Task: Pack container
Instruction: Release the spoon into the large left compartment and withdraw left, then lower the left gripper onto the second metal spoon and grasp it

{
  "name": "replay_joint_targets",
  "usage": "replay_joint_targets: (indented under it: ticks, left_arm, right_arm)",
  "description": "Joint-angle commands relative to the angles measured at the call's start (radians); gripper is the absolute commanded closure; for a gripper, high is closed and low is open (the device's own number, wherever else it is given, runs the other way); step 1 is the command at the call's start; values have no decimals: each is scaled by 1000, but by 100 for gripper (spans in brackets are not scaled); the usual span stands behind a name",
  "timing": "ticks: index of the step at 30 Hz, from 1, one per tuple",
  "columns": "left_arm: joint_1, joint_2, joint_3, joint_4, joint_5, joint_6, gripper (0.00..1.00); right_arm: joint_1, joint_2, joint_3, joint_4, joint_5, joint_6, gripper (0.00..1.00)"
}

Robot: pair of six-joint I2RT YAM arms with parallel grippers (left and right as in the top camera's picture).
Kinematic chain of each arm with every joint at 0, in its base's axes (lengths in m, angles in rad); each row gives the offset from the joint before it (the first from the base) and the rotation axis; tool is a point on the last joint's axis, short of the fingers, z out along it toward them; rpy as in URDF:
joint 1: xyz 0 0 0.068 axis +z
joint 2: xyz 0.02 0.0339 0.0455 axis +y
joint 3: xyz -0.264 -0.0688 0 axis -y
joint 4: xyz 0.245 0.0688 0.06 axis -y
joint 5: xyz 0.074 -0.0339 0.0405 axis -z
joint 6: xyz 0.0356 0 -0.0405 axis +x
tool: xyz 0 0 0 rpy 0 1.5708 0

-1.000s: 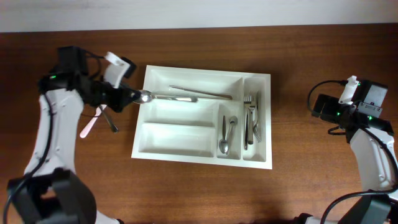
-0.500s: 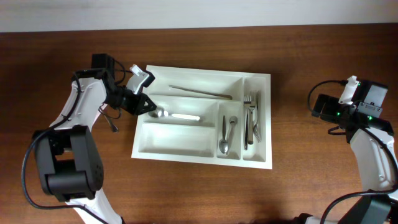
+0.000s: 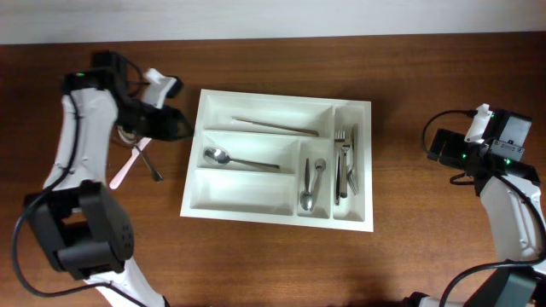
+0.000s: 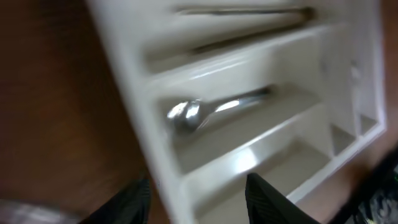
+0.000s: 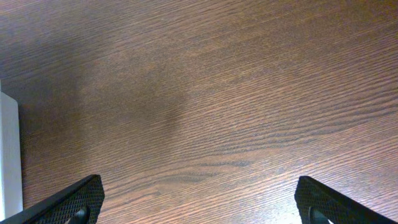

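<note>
A spoon (image 3: 241, 160) lies in the container's (image 3: 277, 221) middle long compartment, forks (image 3: 344, 162) in the rightmost

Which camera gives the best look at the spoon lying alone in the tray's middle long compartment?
Overhead: the whole spoon shows sharply, bowl to handle tip, inside the cutlery tray. The left wrist view has it closer but blurred. The right wrist view misses it entirely.
</note>
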Motion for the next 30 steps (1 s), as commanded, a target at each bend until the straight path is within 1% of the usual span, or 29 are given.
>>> replay_joint_targets:
  ticks: [1,3,8,11,14,18,25,26,30]
  left_arm:
    - [67,-10,49,-17,-164,-93,48]
    - [113,-10,49,-11,-165,-94,42]
    - [230,-7,45,41,-158,-94,35]
    - [292,-2,39,103,-114,-96,33]
    - [334,20,39,158,-59,-148,28]
    - [358,79,39,188,23,-153,27]
    - [381,219,39,240,69,-154,28]
    - [385,232,39,247,69,-154,31]
    - [395,257,39,279,68,-153,31]
  right_arm:
    - [-5,4,11,0,-5,-6,1]
    - [-5,4,11,0,-5,-6,1]
    - [-5,4,11,0,-5,-6,1]
    - [-5,4,11,0,-5,-6,1]
    - [-5,4,11,0,-5,-6,1]
    - [-5,4,11,0,-5,-6,1]
    - [-5,4,11,0,-5,-6,1]
    - [-5,4,11,0,-5,-6,1]
    - [-5,4,11,0,-5,-6,1]
